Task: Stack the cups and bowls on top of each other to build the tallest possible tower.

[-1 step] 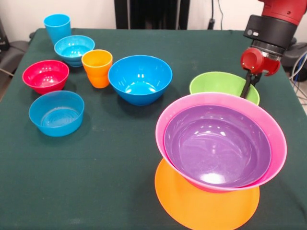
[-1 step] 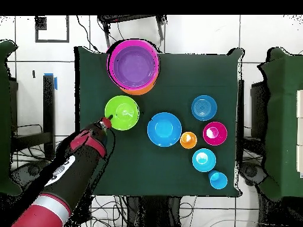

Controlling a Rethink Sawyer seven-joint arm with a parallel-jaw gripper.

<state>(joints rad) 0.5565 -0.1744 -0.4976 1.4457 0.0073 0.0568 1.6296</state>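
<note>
Tower (image 1: 220,158): purple bowl (image 1: 218,146) nested in pink bowl (image 1: 273,139), tilted on the flat orange bowl (image 1: 206,206) at the surface's near corner. Green bowl (image 1: 220,84): just behind the tower, not yet on it. Gripper (image 1: 249,86): at the green bowl's rim, one dark finger dipping inside; whether the jaws pinch the rim I cannot tell. Loose stock: large blue bowl (image 1: 140,79), orange cup (image 1: 97,68), red bowl (image 1: 46,75), two light blue bowls (image 1: 56,112) (image 1: 74,49), light blue cup (image 1: 57,27). Step, judged: securing the green bowl. Next calls for a lift clear of the rim, then centring over purple.
</note>
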